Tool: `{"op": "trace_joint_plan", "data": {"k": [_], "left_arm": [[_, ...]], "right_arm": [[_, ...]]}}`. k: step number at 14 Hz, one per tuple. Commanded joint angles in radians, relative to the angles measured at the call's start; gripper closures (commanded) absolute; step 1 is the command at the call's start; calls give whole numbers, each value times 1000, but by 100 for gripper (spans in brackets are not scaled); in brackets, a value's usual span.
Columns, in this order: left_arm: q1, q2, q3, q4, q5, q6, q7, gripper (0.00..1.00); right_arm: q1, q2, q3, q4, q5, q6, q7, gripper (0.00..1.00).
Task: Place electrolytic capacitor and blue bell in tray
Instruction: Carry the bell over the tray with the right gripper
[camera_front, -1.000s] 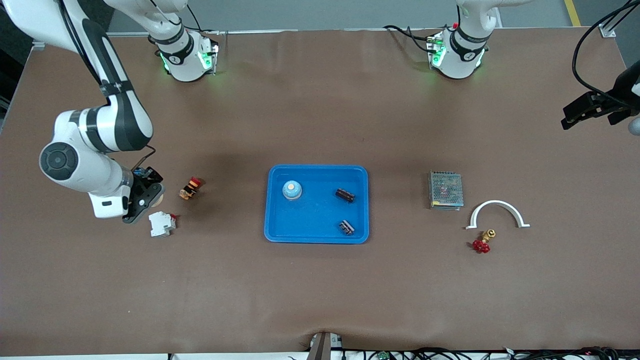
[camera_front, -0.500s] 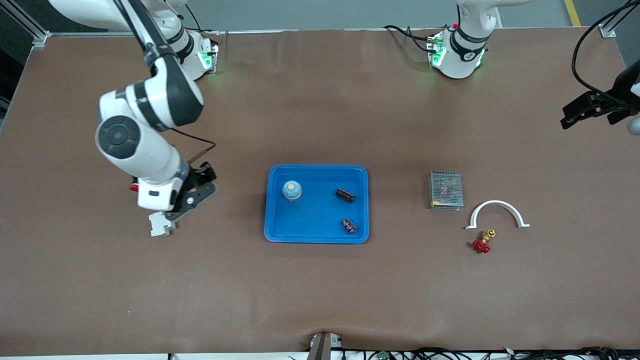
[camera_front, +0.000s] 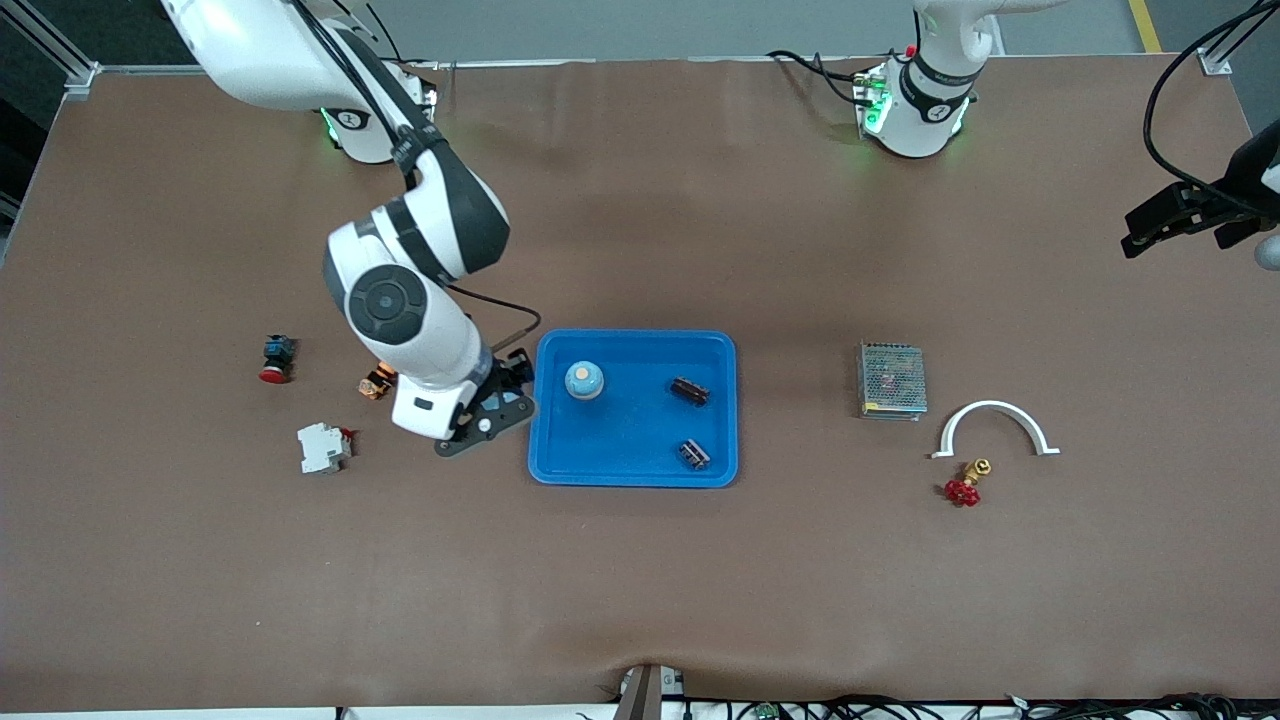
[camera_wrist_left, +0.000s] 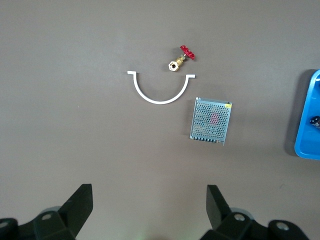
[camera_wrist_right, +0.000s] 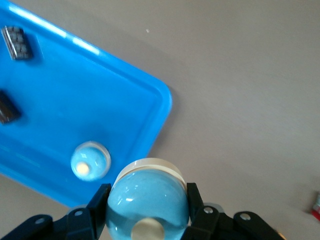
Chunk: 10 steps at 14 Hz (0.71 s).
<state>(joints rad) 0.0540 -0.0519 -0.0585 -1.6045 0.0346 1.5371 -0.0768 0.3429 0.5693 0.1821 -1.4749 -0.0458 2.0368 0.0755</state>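
Though tray-bound, bell (camera_wrist_right: 147, 195) beside tray (camera_front: 560, 465)

lit evenly from overhead, casting soft shadows on the table (camera_front: 640, 560); glaring off the tray (camera_wrist_right: 75, 90) rim and the held bell (camera_wrist_right: 147, 197), blurring slightly up close.

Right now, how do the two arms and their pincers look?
Both arms have glossy white shells with dark grey joint bands; green lights glow at their bases. A black cable runs along the right arm. The right pincer and left pincer are black, with angular fingers.
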Motion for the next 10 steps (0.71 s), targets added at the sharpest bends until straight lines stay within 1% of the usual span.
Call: {"op": "trace_joint_plan", "data": {"k": [1, 4, 10], "left_arm": [[-2, -14, 2, -2, -5, -15, 5, 0], [-2, -13, 0, -2, -5, -15, 5, 0], [-2, -13, 0, -3, -5, -15, 3, 0]], "right_arm": [[48, 86, -9, 62, -3, 71, 76, 60], [76, 144, -12, 61, -6, 158, 116, 60], [114, 214, -13, 56, -6, 256, 153, 60]]}}
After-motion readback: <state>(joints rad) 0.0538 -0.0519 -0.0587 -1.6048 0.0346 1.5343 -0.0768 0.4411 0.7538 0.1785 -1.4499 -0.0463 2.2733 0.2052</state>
